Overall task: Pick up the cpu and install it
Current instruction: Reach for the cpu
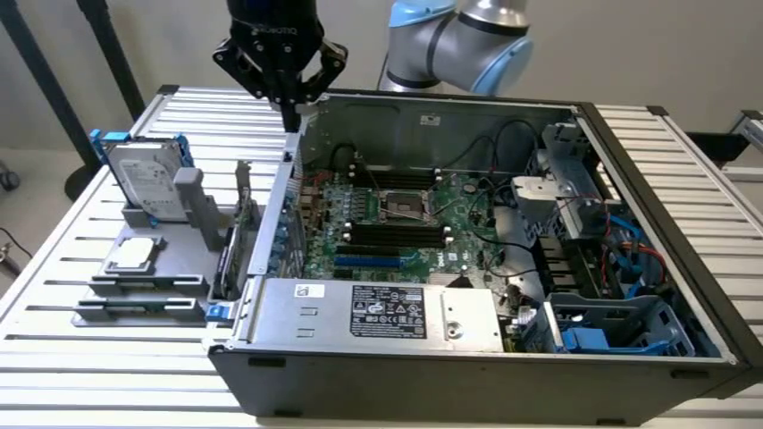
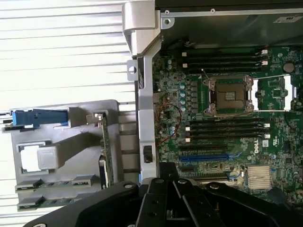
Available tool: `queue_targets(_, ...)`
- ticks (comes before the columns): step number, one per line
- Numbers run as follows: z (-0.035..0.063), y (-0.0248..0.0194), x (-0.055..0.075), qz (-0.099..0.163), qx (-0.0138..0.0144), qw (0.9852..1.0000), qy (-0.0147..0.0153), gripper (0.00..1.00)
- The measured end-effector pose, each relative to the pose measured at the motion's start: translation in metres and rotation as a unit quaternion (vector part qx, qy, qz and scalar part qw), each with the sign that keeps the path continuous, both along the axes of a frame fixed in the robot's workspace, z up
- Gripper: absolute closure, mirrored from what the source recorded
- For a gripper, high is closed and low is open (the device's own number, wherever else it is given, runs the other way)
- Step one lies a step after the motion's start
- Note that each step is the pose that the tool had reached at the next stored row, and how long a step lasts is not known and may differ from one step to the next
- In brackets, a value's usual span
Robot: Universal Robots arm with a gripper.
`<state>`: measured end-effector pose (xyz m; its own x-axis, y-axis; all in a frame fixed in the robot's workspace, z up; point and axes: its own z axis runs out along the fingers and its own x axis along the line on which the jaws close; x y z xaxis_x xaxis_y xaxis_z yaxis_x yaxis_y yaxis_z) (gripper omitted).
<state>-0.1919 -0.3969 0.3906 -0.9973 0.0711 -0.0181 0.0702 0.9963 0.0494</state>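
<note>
Ribbed bare aluminium slats as table top, slight sheen. Top of cpu point(image 1: 131, 253): dull silver-grey metal, matt, smooth. Under it, holder point(image 1: 143, 288): grey matt plastic. Nearby hard drive point(image 1: 146, 179): silver metal w/ blue plastic brackets point(image 1: 107, 143). Outer case point(image 1: 477, 380): dark grey sheet metal, matt; inside walls bare pale metal. Flat power supply point(image 1: 298, 313): plain grey metal, smooth, w/ printed sticker label point(image 1: 388, 311), black & white. Green motherboard point(image 1: 465, 223): PCB, faint gloss; socket frame point(image 2: 229, 97) shiny metal; heatsink point(image 2: 259, 176) finned bare metal. Black claw point(image 1: 289, 114): matt finish. Robot arm point(image 1: 477, 40): smooth silver metal, pale-blue plastic caps.
</note>
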Motion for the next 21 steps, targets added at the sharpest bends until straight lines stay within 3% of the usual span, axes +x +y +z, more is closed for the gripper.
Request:
queue_targets(10, -0.0057, 0.0009, -0.045, 0.000, -0.0006, 1.0000, 0.0000, 0.89)
queue_targets(21, -0.0148, 0.0020, -0.095, 0.000, -0.0037, 1.0000, 0.0000, 0.89)
